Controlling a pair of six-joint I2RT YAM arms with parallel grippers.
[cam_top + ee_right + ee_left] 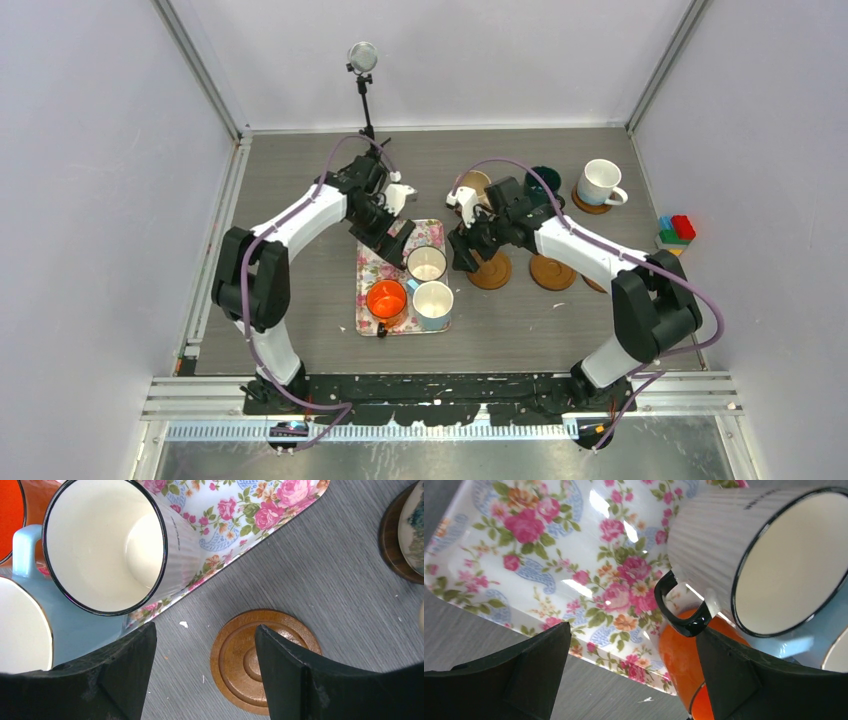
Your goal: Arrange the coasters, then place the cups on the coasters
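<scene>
Grey wood-grain table (pixel 300 200), boxed in by pale panels, is your work surface. Three of your cups stand on the floral tray (pixel 366 262) at its middle: the white ribbed mug (pixel 427 263) toward the far side, and the orange mug (pixel 386 299) and the light blue mug (pixel 433 304) side by side nearer the arm bases. The ribbed mug has a black rim and handle. A short line of dark lettering runs along its side, too small and blurred in both wrist views for you to read. Just right of the tray the near ringed coaster (pixel 490 272) lies bare, with the second ringed coaster (pixel 553 272) beside it. A third coaster (pixel 597 285) is mostly hidden under the right forearm. Farther back the white mug (pixel 601 181) with a pale blue lower part sits on its own coaster (pixel 583 203). The dark green mug (pixel 543 180) and the beige mug (pixel 475 184) are partly covered by the right arm. Your right wrist view also shows a darker brown coaster (pixel 395 545) under a pale cup, both cut off by the frame. Your left gripper (pixel 393 240) hangs over the tray beside the ribbed mug, fingers spread and empty. Your right gripper (pixel 465 255) hovers by the near ringed coaster, also released and holding nothing. Coloured toy bricks (pixel 677 232) sit by the right wall, and a round disc on a thin black stand (pixel 362 57) stands at the far edge.
</scene>
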